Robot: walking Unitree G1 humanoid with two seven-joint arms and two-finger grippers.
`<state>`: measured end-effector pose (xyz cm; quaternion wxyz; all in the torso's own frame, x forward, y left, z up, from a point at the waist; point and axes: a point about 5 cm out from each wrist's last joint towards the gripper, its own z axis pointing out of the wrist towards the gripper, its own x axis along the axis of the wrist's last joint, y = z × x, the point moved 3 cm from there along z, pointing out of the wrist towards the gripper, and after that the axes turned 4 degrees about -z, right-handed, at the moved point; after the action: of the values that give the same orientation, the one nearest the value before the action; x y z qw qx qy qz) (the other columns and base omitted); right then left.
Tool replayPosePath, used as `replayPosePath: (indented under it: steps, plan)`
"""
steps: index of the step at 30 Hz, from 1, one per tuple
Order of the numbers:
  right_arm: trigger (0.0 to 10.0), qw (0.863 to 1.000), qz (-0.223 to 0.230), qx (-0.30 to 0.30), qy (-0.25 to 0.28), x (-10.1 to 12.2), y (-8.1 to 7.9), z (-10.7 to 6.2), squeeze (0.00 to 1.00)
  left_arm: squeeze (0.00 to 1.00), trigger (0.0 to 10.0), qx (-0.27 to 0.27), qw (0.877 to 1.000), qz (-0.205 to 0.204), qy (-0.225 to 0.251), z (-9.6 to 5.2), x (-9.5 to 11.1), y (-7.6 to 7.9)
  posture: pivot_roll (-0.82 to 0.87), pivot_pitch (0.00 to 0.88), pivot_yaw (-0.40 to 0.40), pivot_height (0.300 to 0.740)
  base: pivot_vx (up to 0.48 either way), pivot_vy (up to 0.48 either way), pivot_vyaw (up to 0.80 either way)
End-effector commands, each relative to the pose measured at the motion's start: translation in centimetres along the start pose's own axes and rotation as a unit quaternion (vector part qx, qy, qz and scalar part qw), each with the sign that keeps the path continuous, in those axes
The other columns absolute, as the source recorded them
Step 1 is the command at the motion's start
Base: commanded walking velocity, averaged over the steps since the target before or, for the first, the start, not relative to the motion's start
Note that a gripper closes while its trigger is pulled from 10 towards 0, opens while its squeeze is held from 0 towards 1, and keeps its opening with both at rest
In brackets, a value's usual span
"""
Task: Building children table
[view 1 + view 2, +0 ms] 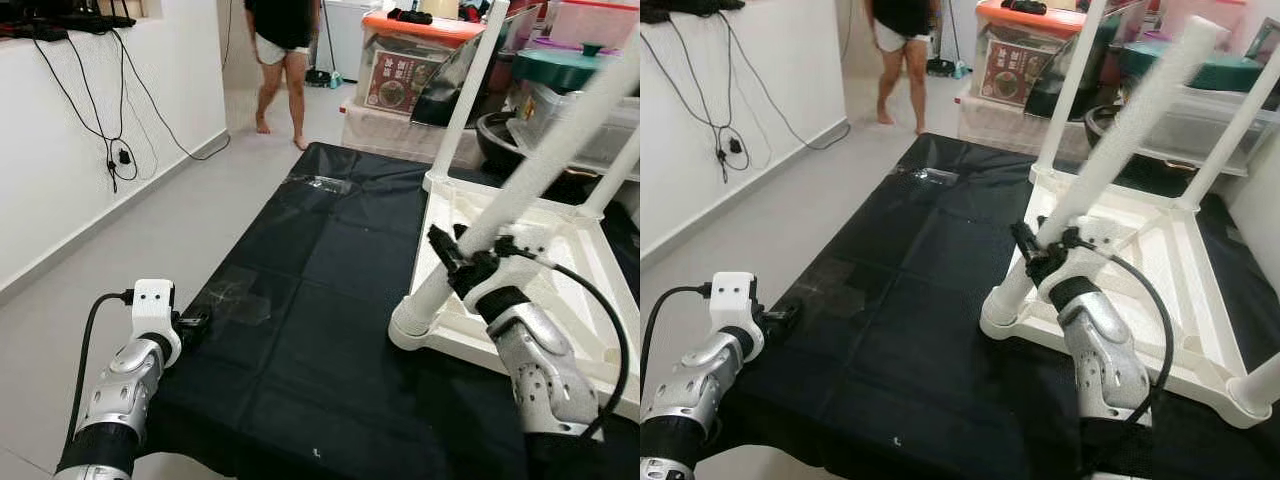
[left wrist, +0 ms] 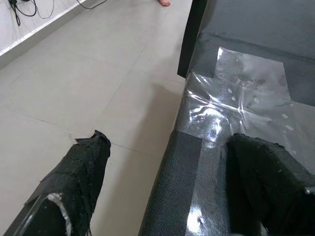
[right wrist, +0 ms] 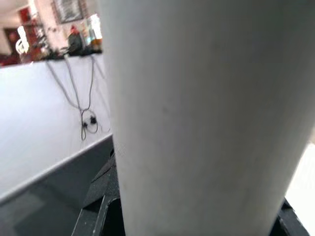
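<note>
Now right fingers [image 1: 452, 262] clamped on the tilted white table leg [image 1: 560, 148]; left fingers [image 2: 78, 182] apart, straddling the black cloth's edge [image 2: 170, 196].

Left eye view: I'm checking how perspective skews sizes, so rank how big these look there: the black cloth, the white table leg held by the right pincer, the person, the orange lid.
1. Black cloth
2. White table leg, enlarged by nearness
3. Person, far and partly cropped
4. Orange lid
</note>
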<state>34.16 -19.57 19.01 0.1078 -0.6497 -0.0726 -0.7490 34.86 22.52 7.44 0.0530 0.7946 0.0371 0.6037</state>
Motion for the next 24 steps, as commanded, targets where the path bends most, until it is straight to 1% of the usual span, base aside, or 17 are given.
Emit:
replayPosePath:
  steps: [1,3,5,7,9,14,15,16,19,24]
  plan:
    - [0.0,0.999,-0.016,0.008,-0.049,-2.1,-0.1,0.0,0.00,0.00,10.0,0.002,1.000,0.006,-0.014,0.0,-0.6,-0.2,0.11,0.000,-0.094,0.740,0.000,0.000,0.00]
    - [0.0,0.997,-0.034,0.043,-0.054,-2.1,-1.1,0.5,0.00,0.00,10.0,-0.001,1.000,0.005,-0.014,0.1,-0.6,0.1,0.11,0.000,-0.094,0.740,0.000,0.000,0.00]
    - [0.0,0.997,-0.034,0.043,-0.054,-2.1,-1.1,0.5,0.00,0.00,10.0,-0.001,1.000,0.005,-0.014,0.1,-0.6,0.1,0.11,0.000,-0.094,0.740,0.000,0.000,0.00]
    - [0.0,0.995,-0.039,0.074,-0.059,-2.0,-1.6,1.1,0.00,0.00,10.0,-0.002,1.000,0.004,-0.013,0.1,-0.6,0.2,0.12,0.000,-0.108,0.740,0.000,0.000,0.00]
    - [0.0,0.994,-0.032,0.087,-0.063,-1.9,-1.5,1.6,0.00,0.00,10.0,0.001,1.000,0.002,-0.013,0.0,-0.7,0.0,0.12,0.000,-0.113,0.740,0.000,0.000,0.00]
    - [0.0,0.994,-0.006,0.080,-0.074,-2.3,-1.0,1.9,0.00,0.00,10.0,0.005,1.000,0.001,-0.014,-0.3,-0.8,-0.3,0.13,0.000,-0.118,0.740,0.000,0.000,0.00]
    - [0.0,0.994,0.005,0.071,-0.083,-2.9,-0.7,1.9,0.00,0.00,10.0,0.007,1.000,0.001,-0.015,-0.3,-0.9,-0.3,0.13,0.000,-0.118,0.740,0.000,0.000,0.00]
    - [0.0,0.994,0.005,0.071,-0.083,-2.9,-0.7,1.9,0.00,0.00,10.0,0.007,1.000,0.001,-0.015,-0.3,-0.9,-0.3,0.13,0.000,-0.118,0.740,0.000,0.000,0.00]
    - [0.0,0.993,0.013,0.061,-0.099,-4.0,-0.4,1.4,0.00,0.00,10.0,0.008,1.000,0.001,-0.016,-0.4,-1.0,-0.5,0.13,0.000,-0.114,0.740,0.000,0.000,0.00]
    - [0.0,0.992,0.029,0.057,-0.112,-4.6,-0.1,1.1,0.00,0.00,10.0,0.007,1.000,0.002,-0.018,-0.4,-1.0,-0.5,0.12,0.000,-0.107,0.740,0.000,0.000,0.00]
